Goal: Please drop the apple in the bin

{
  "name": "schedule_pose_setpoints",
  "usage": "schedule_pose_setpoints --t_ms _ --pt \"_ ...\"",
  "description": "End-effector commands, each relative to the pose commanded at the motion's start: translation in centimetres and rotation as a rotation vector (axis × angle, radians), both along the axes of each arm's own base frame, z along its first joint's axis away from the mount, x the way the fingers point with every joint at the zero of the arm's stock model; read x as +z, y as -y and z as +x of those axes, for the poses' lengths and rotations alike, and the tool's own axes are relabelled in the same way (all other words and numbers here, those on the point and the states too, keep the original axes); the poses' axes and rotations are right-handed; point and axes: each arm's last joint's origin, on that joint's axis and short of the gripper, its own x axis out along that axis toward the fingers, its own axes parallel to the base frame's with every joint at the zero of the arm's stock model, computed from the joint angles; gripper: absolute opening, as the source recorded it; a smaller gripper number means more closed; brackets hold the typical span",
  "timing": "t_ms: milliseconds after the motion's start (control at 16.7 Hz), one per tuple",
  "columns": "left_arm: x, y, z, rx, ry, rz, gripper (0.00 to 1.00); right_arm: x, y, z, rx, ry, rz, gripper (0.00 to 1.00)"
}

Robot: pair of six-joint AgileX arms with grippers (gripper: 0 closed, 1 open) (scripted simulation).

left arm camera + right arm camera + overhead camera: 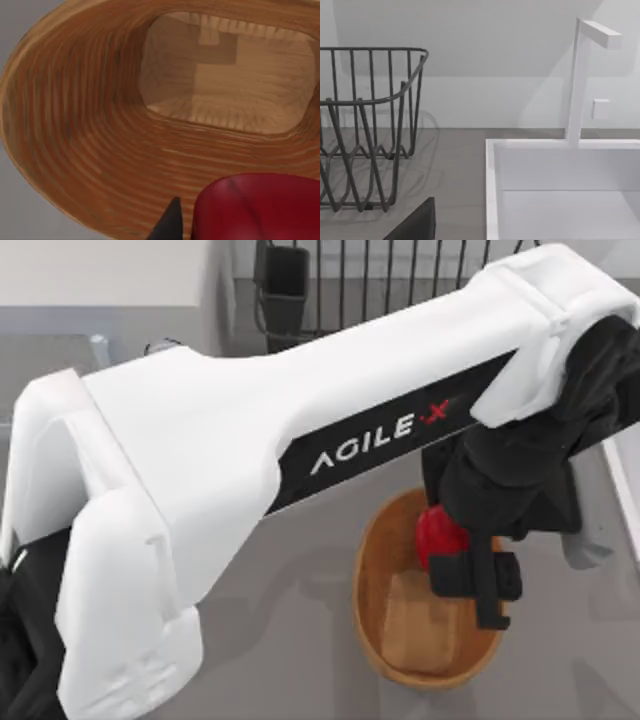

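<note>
The red apple (438, 537) hangs over the far end of the bin (375, 600), an oval orange-brown woven basket at the table's right of centre. My left gripper (462, 570) reaches across from the left and is shut on the apple. In the left wrist view the apple (260, 207) sits close to the camera beside one black fingertip (169, 224), with the bin's ribbed wall (75, 130) and tan bottom (235, 85) below it. A dark finger of my right gripper (415, 222) shows low in the right wrist view.
A black wire dish rack (380, 270) stands at the back of the table, and appears in the right wrist view as the rack (365, 125). A white sink basin (492, 200) with a white faucet (577, 80) lies beside it.
</note>
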Motion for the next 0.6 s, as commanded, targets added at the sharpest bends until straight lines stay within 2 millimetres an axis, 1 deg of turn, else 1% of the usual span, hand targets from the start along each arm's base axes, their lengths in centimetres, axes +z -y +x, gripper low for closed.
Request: schedule_pose_setpoints --t_ms 120,240,360,540,600 --pt "-2.0 -0.2 0.1 0.001 -0.007 0.010 0.00 0.0 0.0 0.0 0.000 0.000 0.000 1.00" --pt "-3.2 -0.4 0.1 0.000 -0.002 0.005 0.00 0.0 0.0 0.0 0.000 0.000 0.000 1.00" --pt "-3.5 -0.5 0.1 -0.002 0.002 0.000 0.00 0.0 0.0 0.0 0.000 0.000 0.000 1.00" --pt "-3.5 -0.5 0.1 -0.002 0.002 0.000 0.00 0.0 0.0 0.0 0.000 0.000 0.000 1.00" --pt "-3.5 -0.5 0.1 -0.002 0.002 0.000 0.08 0.0 0.0 0.0 0.000 0.000 0.000 1.00"
